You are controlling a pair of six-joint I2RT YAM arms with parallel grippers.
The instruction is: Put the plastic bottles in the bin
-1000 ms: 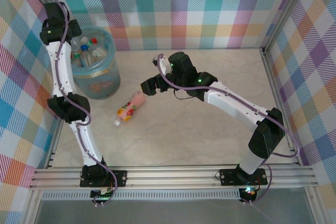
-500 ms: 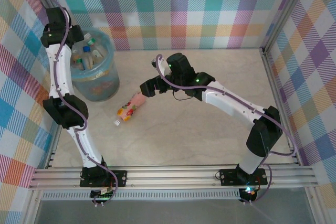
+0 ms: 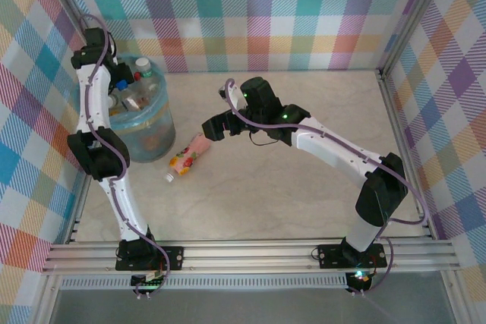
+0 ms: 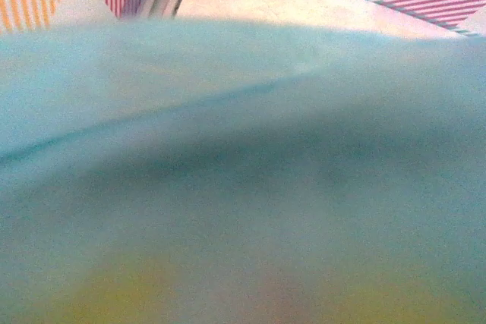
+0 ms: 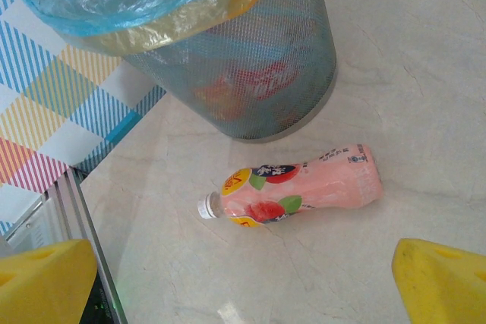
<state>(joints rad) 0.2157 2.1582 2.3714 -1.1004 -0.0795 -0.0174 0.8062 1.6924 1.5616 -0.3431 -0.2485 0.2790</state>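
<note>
Since a second ago: my left arm (image 3: 89,104) swung from outside the bin's 9 o'clock side to over its mouth. The right arm and the bottle on the table didn't move.

Left claw (image 3: 119,81): at the bin (image 3: 148,130) mouth, 9 o'clock side of the rim. It's about half open. The wrist cam is up against the blue bag (image 4: 243,149), all blur.

Right claw (image 5: 243,282): released and wide, with two yellow fingertips (image 5: 45,278) at the frame's bottom corners. Nothing between them. It hovers over the table (image 3: 304,187).

One pink bottle (image 5: 304,187) lies flat on the table at that claw's 7 o'clock in the top view, clear of the fingers. Cap points to 7, base to 1. It's near the bin's foot at the bin's 5 o'clock, not touching.

One bin with a mesh wall and the bag folded over the rim, at 10 o'clock of the table. At its mouth I count one white cap (image 3: 143,61), one blue cap and one red cap (image 3: 138,76). One red label (image 5: 262,81) shows through the mesh. Full bottle count inside: can't tell.
</note>
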